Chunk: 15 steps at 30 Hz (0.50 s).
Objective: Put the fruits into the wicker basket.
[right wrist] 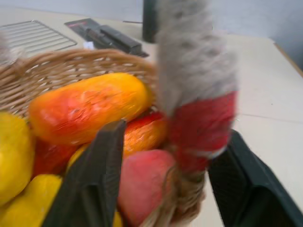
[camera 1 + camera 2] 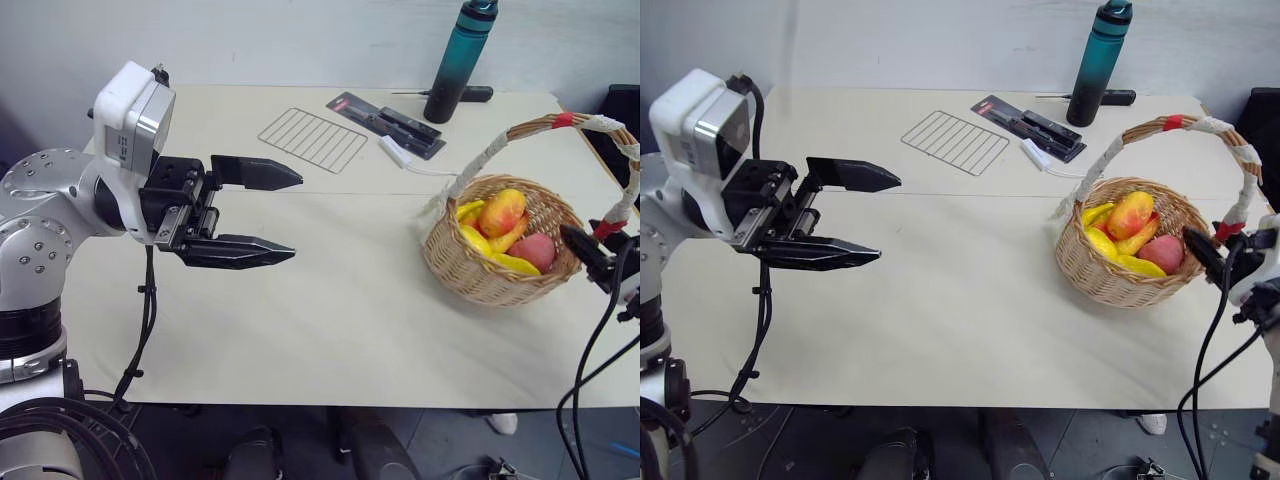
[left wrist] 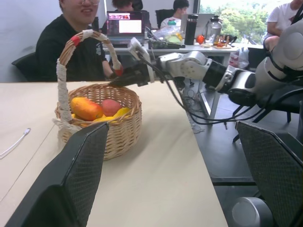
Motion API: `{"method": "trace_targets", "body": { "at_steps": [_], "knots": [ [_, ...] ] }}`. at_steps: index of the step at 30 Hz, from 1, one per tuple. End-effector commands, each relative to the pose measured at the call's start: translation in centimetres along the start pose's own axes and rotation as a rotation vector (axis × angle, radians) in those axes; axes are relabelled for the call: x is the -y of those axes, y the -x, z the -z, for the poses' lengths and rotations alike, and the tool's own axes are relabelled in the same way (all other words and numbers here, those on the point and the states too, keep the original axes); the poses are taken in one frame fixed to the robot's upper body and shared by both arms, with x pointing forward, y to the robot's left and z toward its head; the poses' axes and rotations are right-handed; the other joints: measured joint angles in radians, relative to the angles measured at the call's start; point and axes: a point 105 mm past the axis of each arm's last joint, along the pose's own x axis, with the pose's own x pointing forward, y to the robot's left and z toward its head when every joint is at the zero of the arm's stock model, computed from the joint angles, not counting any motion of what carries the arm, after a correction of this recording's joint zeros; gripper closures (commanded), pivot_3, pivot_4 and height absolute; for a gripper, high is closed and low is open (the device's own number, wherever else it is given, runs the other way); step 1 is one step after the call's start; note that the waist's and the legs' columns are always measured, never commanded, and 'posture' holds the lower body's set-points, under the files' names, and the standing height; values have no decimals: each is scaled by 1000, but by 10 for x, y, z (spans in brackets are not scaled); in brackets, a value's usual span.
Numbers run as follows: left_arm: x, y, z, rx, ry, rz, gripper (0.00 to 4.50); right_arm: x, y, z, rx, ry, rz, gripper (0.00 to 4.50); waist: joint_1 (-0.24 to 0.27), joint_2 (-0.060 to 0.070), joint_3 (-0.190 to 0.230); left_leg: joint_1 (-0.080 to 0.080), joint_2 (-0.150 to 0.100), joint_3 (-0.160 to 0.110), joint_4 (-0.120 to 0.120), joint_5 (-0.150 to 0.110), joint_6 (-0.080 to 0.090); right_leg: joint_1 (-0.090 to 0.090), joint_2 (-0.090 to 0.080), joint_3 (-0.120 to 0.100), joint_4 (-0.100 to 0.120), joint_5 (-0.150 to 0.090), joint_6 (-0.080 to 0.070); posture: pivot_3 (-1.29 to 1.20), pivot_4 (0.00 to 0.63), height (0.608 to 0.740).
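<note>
Two black fingers of the left gripper [image 2: 285,215] stand wide apart with nothing between them. It hangs in the air over the left part of the table [image 2: 330,310], pointing across toward the wicker basket [image 2: 470,265].

That basket sits on the right part of the table, near the right edge. All the fruits [image 2: 505,235] seen here lie inside it: an orange mango [image 2: 502,212] on top, a pink piece [image 2: 538,251] beside it and yellow pieces [image 2: 500,257] underneath.

The right gripper [image 2: 1196,251] is at the basket's right side. In the right wrist view its fingers [image 1: 94,184] stand apart, one on each side of the red band [image 1: 201,127] at the foot of the handle [image 2: 560,122]. They look close to the handle, but I cannot tell if they press on it.

The left wrist view shows a person [image 3: 71,40] sitting behind the basket, and more desks with people far back. The head views show the far part of the table instead: a wire rack [image 2: 312,139], a dark flat pack [image 2: 388,124], a white cable [image 2: 410,160] and a tall teal bottle [image 2: 458,62].

Between the left gripper and the basket the table top is bare, so lots of room is open there. The basket has little room on its right before the table ends.
</note>
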Motion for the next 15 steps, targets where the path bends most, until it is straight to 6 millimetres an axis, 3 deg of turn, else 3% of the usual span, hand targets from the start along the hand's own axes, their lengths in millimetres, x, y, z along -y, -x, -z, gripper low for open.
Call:
{"method": "trace_targets", "body": {
  "at_steps": [1,3,6,9,11,15],
  "knots": [
    [-2,6,1,-6,-24,-27,0,11,28,-36,14,84,-22,683,5,1,0,0,0,0,0,0,0,0,0,1,0,0,0,0,150,740],
    [-3,9,4,-10,-15,-39,0,14,47,-41,-63,114,-75,100,11,2,0,0,-1,0,0,0,1,0,-1,1,0,0,1,0,150,740],
    [-5,14,8,-18,-9,-50,0,21,82,-49,-183,69,-162,43,13,1,0,0,-1,-1,0,-1,3,1,0,0,-2,-1,1,0,150,740],
    [-8,16,10,-23,-10,-54,0,29,103,-59,-200,-7,-206,43,9,-1,1,3,-1,-2,0,-4,7,7,0,-1,-5,-1,3,0,150,740],
    [-11,16,12,-28,-15,-61,0,32,111,-61,-208,-44,-225,43,3,-2,2,12,0,-2,-1,-5,9,17,0,-2,-9,-2,4,0,150,740],
    [-12,16,13,-21,-12,-59,0,25,110,-63,-203,-47,-274,43,-1,-2,2,15,1,-2,-3,-7,10,25,1,-2,-15,-2,5,0,150,740]
  ]
}}
